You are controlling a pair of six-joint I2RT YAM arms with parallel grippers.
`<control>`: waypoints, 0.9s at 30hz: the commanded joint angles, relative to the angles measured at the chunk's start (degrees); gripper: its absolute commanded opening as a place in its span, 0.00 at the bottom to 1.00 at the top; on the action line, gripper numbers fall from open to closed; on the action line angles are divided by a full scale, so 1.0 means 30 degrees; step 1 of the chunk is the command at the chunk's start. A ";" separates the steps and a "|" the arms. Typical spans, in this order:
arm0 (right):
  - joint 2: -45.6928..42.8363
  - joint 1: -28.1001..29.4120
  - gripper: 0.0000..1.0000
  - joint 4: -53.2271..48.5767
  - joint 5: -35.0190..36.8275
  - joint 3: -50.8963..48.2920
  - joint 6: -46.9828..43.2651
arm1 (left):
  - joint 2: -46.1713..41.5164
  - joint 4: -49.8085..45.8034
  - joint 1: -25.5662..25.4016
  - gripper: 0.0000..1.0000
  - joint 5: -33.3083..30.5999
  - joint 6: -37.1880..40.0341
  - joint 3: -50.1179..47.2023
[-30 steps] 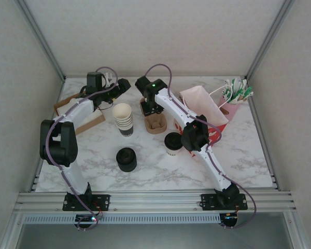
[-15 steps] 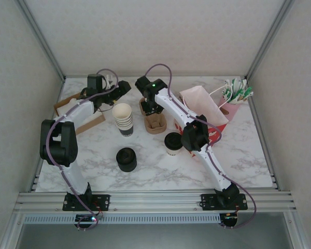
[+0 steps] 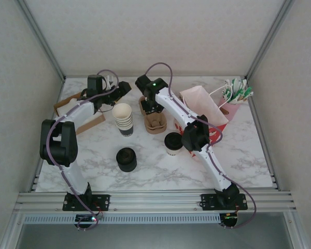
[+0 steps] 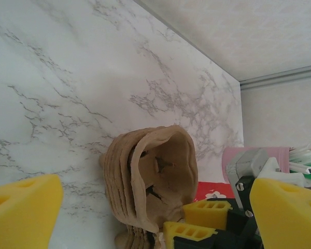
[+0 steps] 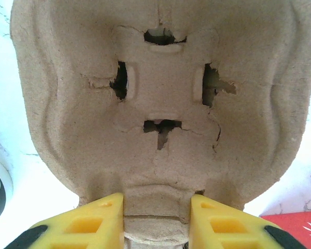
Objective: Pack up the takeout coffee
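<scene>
— Top external, nearest the bases first: what's there?
— One squat black lid stack point(image 3: 126, 159). Next, the takeout coffee point(image 3: 172, 143): one short cream cup with a round black lid, upright on the table point(image 3: 249, 155), on the base side of the right gripper point(image 3: 151, 108) and apart from it.
— Further out?
— One stack of lidless cups point(image 3: 123, 119) and one red-and-white bag point(image 3: 207, 116). Right wrist shows yellow fingers point(image 5: 101, 220) pinching a pulp carrier point(image 5: 155, 104) by its narrow middle. The left gripper point(image 3: 122, 87) stands wide open.
</scene>
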 commanded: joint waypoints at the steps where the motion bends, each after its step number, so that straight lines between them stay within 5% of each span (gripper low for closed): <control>1: -0.1158 0.0113 0.31 -0.0047 0.0032 0.0284 0.0309 | -0.0162 0.0522 -0.0088 0.93 0.0468 -0.0044 -0.0208; 14: -0.3227 0.0296 0.30 0.0273 -0.0302 -0.0506 0.0360 | -0.1452 0.0270 -0.0099 0.96 0.0144 -0.0074 0.0050; 27: -0.6494 0.0500 0.30 0.1238 -0.3097 -0.0859 0.0453 | -0.4551 -0.1000 -0.0099 0.99 -0.1158 -0.0199 0.0608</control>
